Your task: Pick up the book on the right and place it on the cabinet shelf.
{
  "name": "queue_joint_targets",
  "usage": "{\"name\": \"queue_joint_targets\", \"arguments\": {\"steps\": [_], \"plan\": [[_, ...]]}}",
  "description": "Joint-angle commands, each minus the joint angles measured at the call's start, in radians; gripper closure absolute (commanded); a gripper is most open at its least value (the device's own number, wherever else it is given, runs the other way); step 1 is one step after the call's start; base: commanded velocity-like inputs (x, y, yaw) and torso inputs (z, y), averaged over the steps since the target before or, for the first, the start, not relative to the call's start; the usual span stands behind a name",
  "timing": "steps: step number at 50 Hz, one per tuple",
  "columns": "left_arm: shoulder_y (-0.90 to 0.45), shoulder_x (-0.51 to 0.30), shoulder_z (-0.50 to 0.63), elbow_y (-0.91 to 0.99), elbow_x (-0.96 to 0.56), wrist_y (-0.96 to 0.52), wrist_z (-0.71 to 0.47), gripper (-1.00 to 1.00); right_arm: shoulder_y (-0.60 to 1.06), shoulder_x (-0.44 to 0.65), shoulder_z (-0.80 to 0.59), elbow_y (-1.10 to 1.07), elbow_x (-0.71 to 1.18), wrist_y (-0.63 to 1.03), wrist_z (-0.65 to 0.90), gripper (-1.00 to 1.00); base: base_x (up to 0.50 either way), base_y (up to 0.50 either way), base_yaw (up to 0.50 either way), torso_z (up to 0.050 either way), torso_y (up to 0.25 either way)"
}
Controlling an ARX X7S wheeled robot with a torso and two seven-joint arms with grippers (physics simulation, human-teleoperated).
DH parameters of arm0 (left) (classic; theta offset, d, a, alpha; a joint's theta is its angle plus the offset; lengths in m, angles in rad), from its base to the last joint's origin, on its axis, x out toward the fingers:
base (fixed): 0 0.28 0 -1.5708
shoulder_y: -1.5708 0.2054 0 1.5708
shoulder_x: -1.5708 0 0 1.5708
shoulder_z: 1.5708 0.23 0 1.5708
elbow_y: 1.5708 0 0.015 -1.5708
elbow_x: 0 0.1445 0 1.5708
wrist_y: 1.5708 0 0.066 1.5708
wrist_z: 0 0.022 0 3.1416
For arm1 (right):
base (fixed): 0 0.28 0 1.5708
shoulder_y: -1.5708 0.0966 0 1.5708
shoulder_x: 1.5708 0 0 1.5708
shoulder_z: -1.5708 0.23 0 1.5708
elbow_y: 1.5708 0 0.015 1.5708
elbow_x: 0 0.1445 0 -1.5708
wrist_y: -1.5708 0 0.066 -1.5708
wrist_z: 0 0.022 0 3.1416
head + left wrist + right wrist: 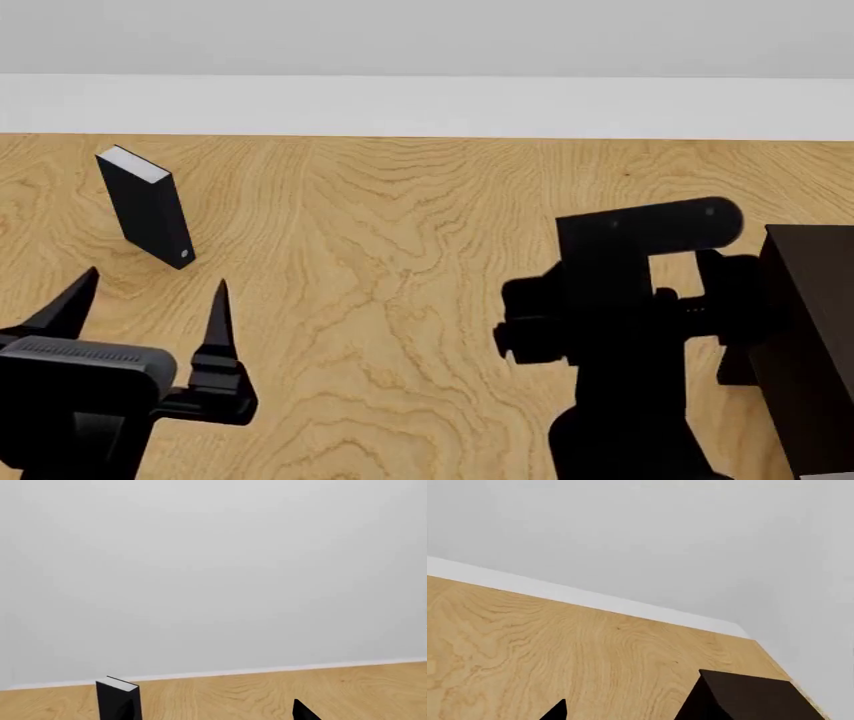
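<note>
head view: the left claw (150,290) sat at 7 o'clock, its two prongs spread wide and holding nothing. a black book (147,207) stood upright on the wooden surface (400,250) at 10 o'clock, just beyond that claw. the right arm (627,330) filled 4 o'clock; its claw was hidden, so i could not tell its state. the dark cabinet (814,350) showed at 3 o'clock, right beside that arm. no grey book was visible.

left wrist view: the black book stood near the surface's far edge; two dark claw tips (305,711) showed.

right wrist view: a cabinet corner (747,695) and one claw tip (555,712) showed, nothing gripped.

judging from this, the task's book was out of sight in every view; whether it was already shelved could not be told. the next move called for finding it.
</note>
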Motion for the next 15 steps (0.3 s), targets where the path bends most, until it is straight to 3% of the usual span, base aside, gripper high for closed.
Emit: {"name": "queue_joint_targets", "arguments": {"steps": [1, 15], "plan": [[0.006, -0.005, -0.004, 0.021, -0.011, 0.003, -0.002, -1.0, -0.006, 0.003, -0.005, -0.106, 0.002, 0.054, 0.015, -1.0, 0.0, 0.0, 0.0, 0.0, 0.0], [0.007, -0.009, 0.0, 0.03, -0.013, 0.002, -0.004, -1.0, 0.001, 0.004, -0.032, -0.186, -0.001, 0.106, 0.029, -1.0, 0.0, 0.0, 0.0, 0.0, 0.0]]}}
